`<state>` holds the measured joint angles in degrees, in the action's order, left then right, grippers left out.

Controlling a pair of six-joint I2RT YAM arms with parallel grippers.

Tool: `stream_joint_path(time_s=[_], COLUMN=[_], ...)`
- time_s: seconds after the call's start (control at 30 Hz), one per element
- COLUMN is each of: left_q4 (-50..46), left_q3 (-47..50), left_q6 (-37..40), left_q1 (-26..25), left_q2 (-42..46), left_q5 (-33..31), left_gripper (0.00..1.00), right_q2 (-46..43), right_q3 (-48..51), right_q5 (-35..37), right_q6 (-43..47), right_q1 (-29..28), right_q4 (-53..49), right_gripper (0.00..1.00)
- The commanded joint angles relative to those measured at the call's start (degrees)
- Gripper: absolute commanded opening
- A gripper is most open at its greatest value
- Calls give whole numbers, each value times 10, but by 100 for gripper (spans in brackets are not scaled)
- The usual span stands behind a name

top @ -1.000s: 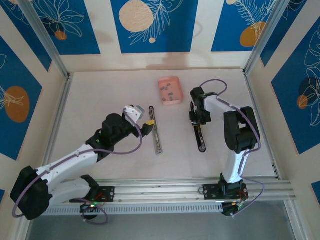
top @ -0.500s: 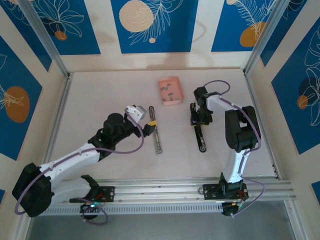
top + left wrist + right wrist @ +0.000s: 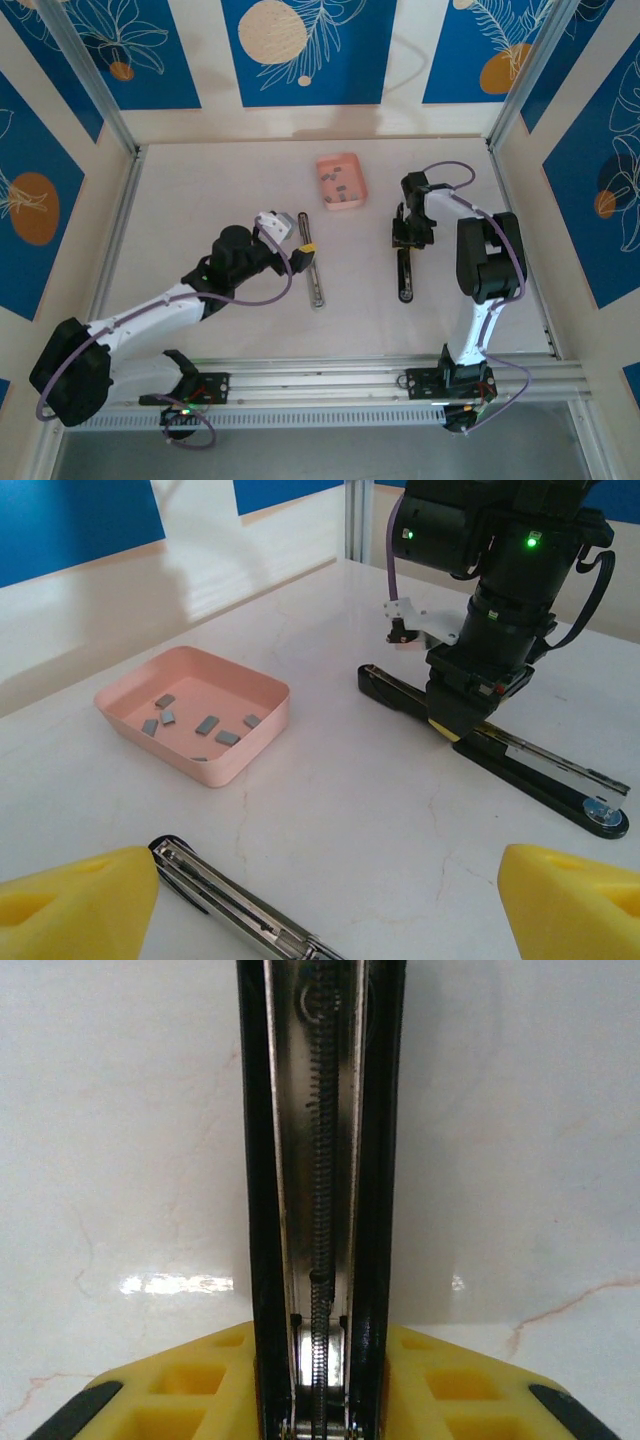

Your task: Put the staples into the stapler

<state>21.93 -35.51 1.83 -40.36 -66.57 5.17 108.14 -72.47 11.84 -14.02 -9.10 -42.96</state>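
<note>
Two pads (image 3: 180,1400) of the right gripper (image 3: 404,236) clamp the stapler's black bar (image 3: 403,276), still just right of the table's (image 3: 200,190) middle, while the left gripper (image 3: 303,250) gapes empty over the silver rail (image 3: 315,278) mid-table, staples (image 3: 207,724) lying in the pink tray (image 3: 255,730) farther back.

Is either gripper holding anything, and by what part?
The right gripper clamps the stapler's black bar across its sides, nearer its far end. The left gripper is open, holding nothing.

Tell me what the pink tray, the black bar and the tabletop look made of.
Pink tray: likely moulded plastic, matte, rounded corners.
Black bar: plastic or painted metal, around a shiny steel-like channel and spring.
Tabletop: glossy white, faintly veined, marble or imitation.
</note>
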Motion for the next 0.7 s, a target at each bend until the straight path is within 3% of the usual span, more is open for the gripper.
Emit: stream_joint_path(time_s=[0.0, 0.23, 0.43, 0.67], left_q4=[26, 24, 18, -151], left_q3=[-18, -18, -17, -76], left_q6=[-10, -7, -8, -71], left_q1=[3, 3, 2, 13], left_q2=[-6, -1, 7, 13], left_q5=[16, 17, 10, -65], left_gripper=[88, 88, 88, 92], right_q2=[-27, -26, -46, -119], right_q3=[2, -2, -6, -27], right_q5=[1, 2, 3, -26], right_q6=[27, 33, 27, -3], right_q1=[-10, -13, -20, -51], right_q4=[-5, -14, -25, -50], right_gripper=[32, 34, 53, 67])
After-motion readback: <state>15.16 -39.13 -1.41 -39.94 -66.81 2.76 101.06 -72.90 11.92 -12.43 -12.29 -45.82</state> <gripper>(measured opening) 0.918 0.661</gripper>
